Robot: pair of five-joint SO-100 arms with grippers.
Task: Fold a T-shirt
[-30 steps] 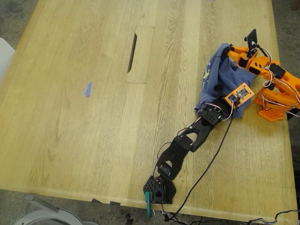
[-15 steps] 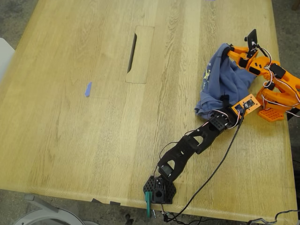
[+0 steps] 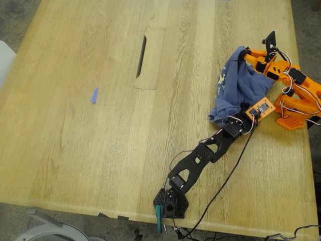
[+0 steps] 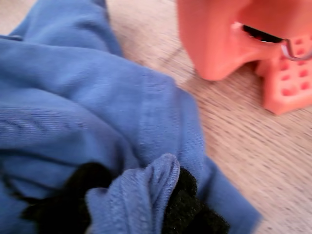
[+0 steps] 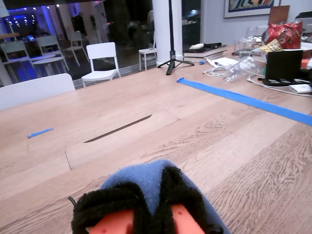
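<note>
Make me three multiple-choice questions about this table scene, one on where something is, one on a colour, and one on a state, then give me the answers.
1. Where does the T-shirt lie on the table?
A. near the exterior view's right edge
B. over the slot
C. at the exterior view's left edge

2. What colour is the tape scrap?
A. red
B. blue
C. green

3. What is my first gripper doing?
A. hanging open above bare wood
B. shut on a fold of the T-shirt
C. holding the tape scrap

Answers:
1 A, the cloth is bunched between the two arms on that side.
2 B, it shows blue against the wood.
3 B, the first wrist view shows a bunched fold pinched between the dark pads.
</note>
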